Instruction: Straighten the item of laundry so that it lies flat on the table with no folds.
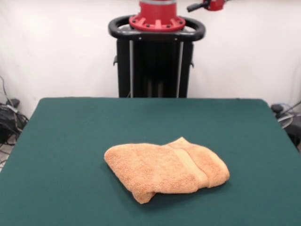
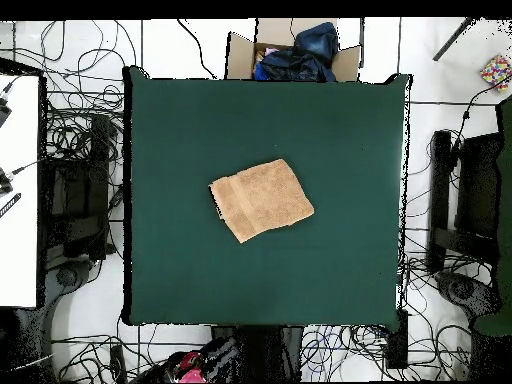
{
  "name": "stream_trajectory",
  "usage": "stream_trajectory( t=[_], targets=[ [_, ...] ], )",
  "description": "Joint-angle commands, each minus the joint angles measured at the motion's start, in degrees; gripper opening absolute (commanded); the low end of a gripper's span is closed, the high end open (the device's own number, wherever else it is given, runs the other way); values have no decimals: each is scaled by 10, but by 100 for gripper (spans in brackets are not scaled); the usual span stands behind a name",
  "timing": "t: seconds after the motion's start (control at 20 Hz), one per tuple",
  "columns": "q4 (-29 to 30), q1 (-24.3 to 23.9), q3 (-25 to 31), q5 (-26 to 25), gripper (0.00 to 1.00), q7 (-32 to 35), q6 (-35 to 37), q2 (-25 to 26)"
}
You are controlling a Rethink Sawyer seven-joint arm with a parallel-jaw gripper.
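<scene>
The orange-tan towel (image 1: pixel 167 170) lies on the dark green table (image 1: pixel 70 141), a little toward the near side in the front view. It is folded over on itself into a thick, lumpy, roughly rectangular bundle, with a woven band running across its top layer. In the overhead view the towel (image 2: pixel 262 200) sits near the middle of the table (image 2: pixel 340 130), turned at a slight angle. The gripper does not show in the front view; only a red part of the arm (image 1: pixel 209 5) shows at the top edge of the front view.
The robot's black pedestal with its red base (image 1: pixel 156 56) stands behind the table's far edge. A cardboard box of clothes (image 2: pixel 293 55) sits on the floor by one table edge. Cables cover the floor all round. A white desk (image 2: pixel 18 190) stands at the left.
</scene>
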Motion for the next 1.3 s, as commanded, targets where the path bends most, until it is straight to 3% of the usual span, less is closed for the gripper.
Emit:
stream_trajectory(
  t=[0.05, 0.35, 0.55, 1.05, 1.3],
  targets=[
    [31, -19, 35, -53, 100, 42, -104, -81],
    [8, -32, 33, -77, 100, 44, -84, -106],
    [-42, -31, 43, -75, 100, 39, -37, -110],
    [-173, -34, 73, -27, 100, 56, 109, -70],
    [-222, -37, 87, -18, 100, 87, 149, -45]
  ],
)
